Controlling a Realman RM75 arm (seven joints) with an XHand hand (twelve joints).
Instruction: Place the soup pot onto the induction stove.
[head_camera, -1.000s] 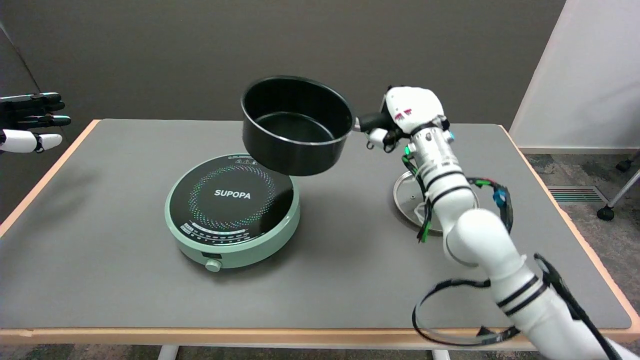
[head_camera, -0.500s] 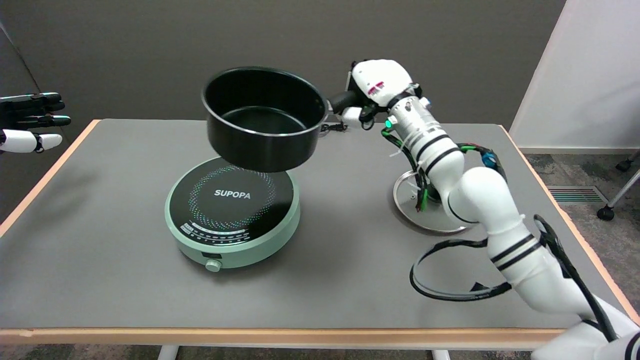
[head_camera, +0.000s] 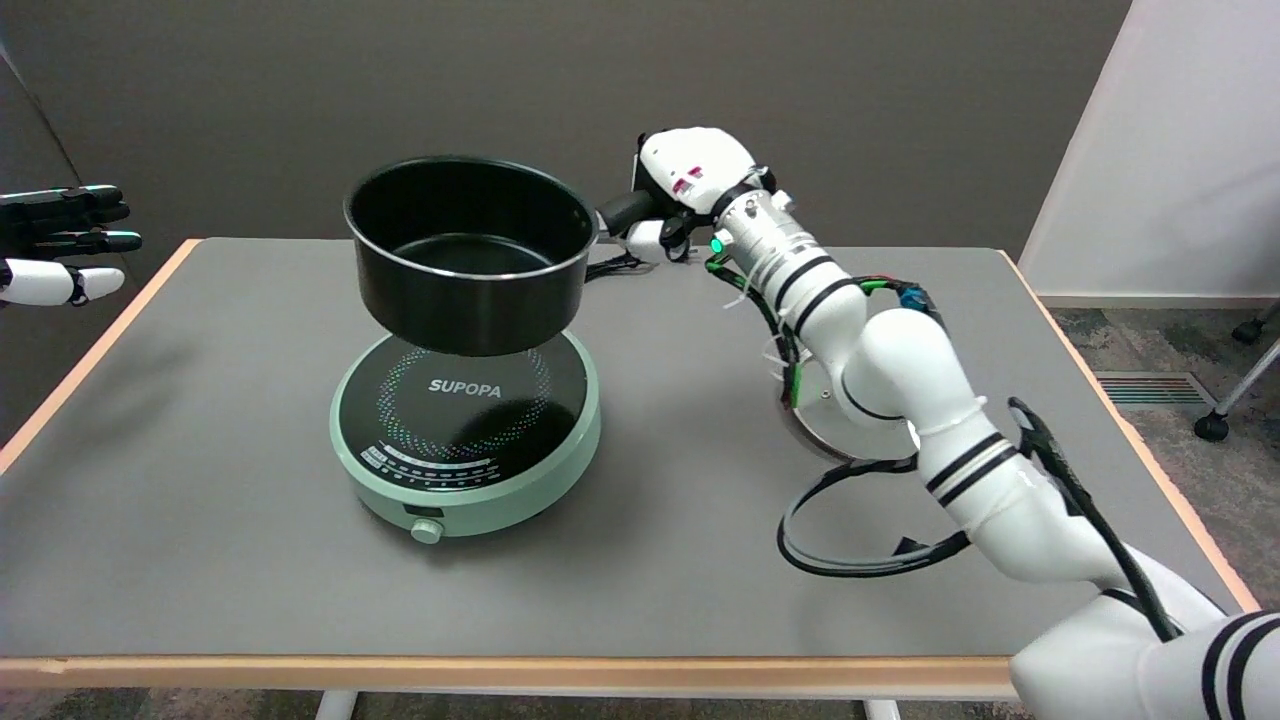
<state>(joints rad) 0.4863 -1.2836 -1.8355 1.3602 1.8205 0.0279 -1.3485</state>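
Observation:
The black soup pot (head_camera: 468, 262) hangs in the air over the far half of the induction stove (head_camera: 467, 432), clear of its glass top. My right hand (head_camera: 680, 180) grips the pot's black handle at the pot's right side. The stove is round, with a mint green body, a black top marked SUPOPA and a knob at its front. The pot is empty and roughly level.
A glass pot lid (head_camera: 830, 425) lies flat on the grey table (head_camera: 200, 520) right of the stove, mostly hidden behind my right arm. The idle left hand (head_camera: 60, 245) hovers at the far left. A cable loop hangs below my forearm.
My right hand has carried the pot leftward from beside the stove to above it, and raised it slightly. The arm has stretched further across the table.

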